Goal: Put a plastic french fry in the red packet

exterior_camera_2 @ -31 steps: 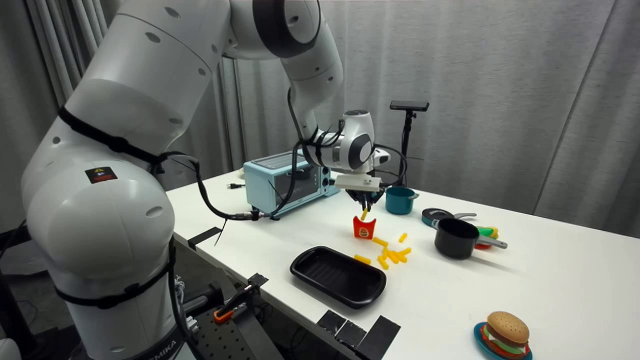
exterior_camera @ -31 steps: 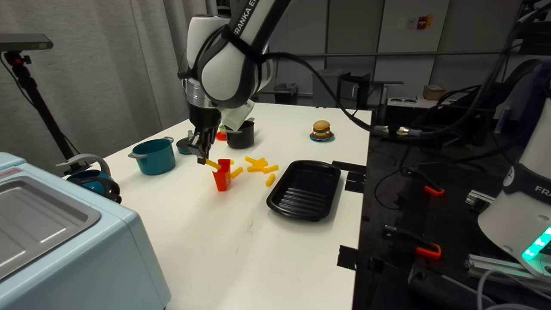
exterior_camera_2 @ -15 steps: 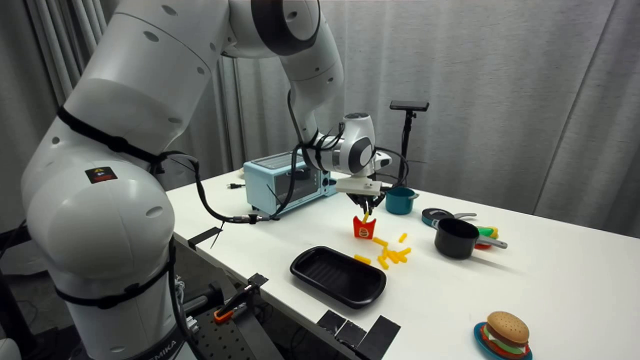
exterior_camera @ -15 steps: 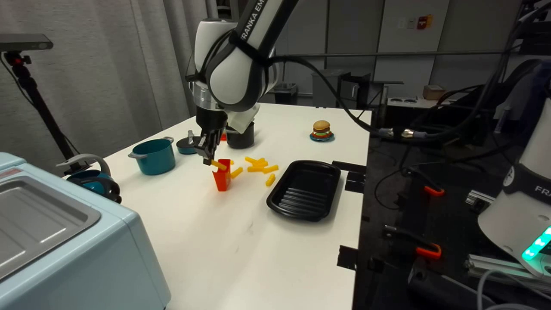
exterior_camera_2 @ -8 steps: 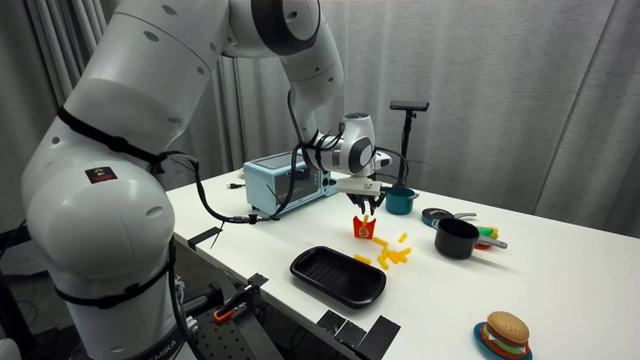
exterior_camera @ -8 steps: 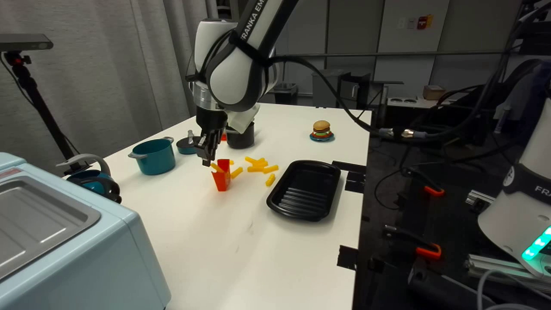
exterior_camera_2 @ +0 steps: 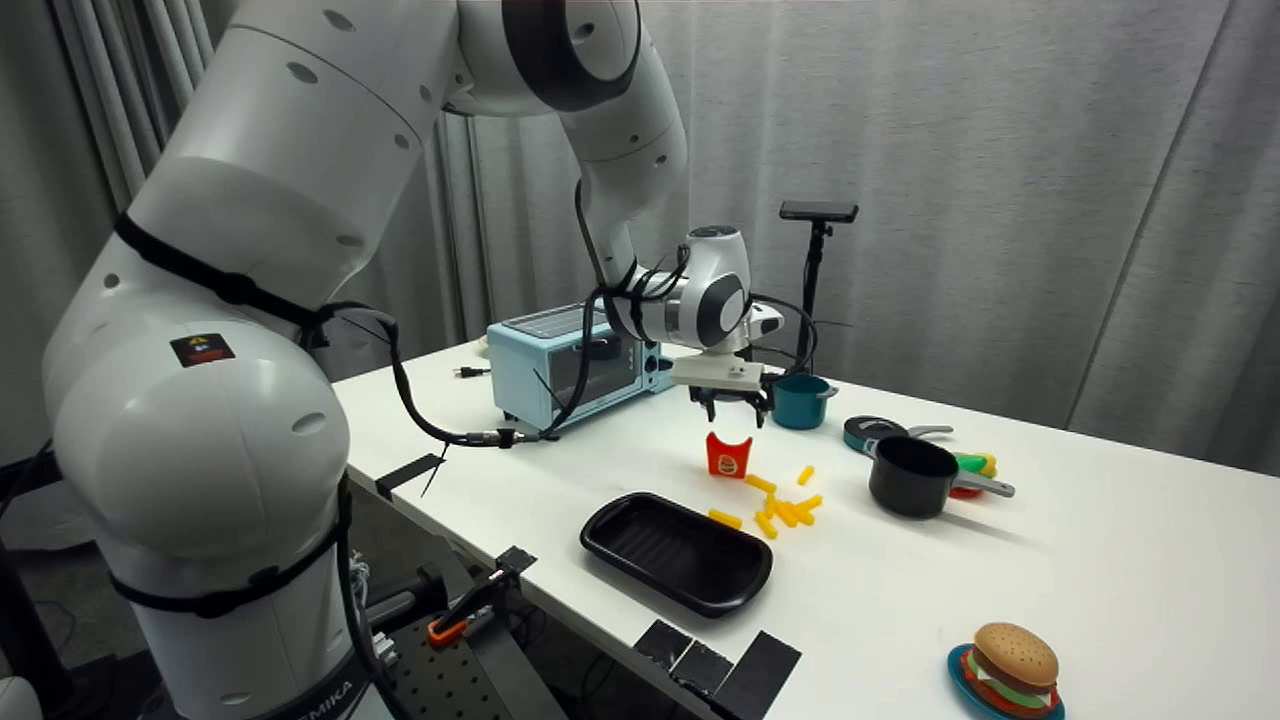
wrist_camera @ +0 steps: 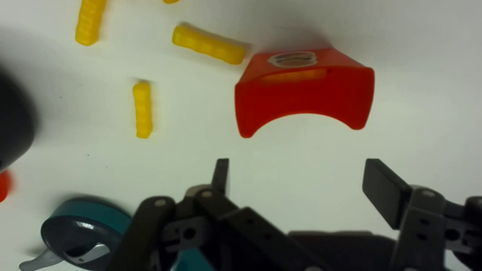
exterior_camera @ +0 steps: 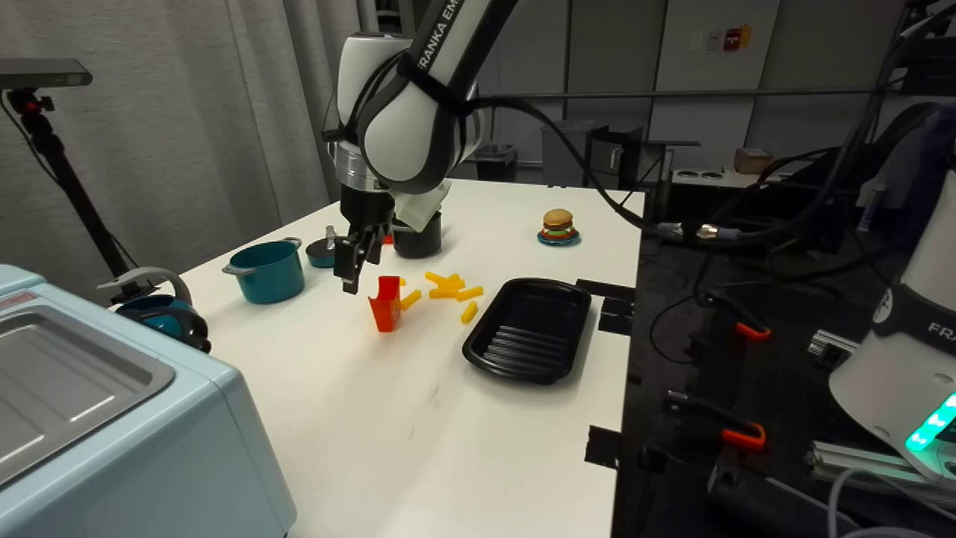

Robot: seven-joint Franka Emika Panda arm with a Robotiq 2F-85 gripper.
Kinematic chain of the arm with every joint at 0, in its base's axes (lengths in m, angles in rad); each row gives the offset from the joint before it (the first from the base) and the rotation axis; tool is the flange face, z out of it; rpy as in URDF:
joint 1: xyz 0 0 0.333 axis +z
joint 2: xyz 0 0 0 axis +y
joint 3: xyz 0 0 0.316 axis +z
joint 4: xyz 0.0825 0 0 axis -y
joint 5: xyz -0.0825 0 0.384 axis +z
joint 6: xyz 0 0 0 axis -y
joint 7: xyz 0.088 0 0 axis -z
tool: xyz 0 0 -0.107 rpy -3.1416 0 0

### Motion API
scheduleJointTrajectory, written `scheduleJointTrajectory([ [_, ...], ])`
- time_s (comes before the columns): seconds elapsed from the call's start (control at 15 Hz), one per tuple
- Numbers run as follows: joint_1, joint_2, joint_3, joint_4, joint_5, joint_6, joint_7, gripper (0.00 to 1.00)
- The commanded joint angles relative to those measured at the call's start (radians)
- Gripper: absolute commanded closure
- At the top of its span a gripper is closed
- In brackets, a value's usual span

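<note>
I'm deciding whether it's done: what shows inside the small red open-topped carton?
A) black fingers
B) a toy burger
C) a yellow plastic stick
C: in the wrist view a ribbed plastic french fry, looking orange there, lies inside the red open-topped carton, clear of the parted black fingers.

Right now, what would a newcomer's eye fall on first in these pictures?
Probably on the red packet, upright on the white table, with a fry inside it, as the wrist view shows. The open gripper hangs close by, slightly higher, and loose fries lie scattered beside the red packet. The burger stands apart.
</note>
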Motion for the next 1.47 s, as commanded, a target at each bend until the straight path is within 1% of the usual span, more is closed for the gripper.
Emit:
scheduleJointTrajectory([
  [0.0,-0.002,-0.030,0.002,-0.030,-0.009,0.017,0.006,0.00],
  [0.4,-0.010,-0.065,0.010,-0.059,-0.001,0.019,0.004,0.00],
  [0.73,-0.014,-0.099,0.016,-0.105,0.004,0.017,0.005,0.00],
  [0.8,-0.007,-0.059,0.008,-0.055,-0.005,-0.002,0.002,0.00],
  [1.4,-0.007,-0.056,0.008,-0.057,-0.004,-0.003,0.002,0.00],
])
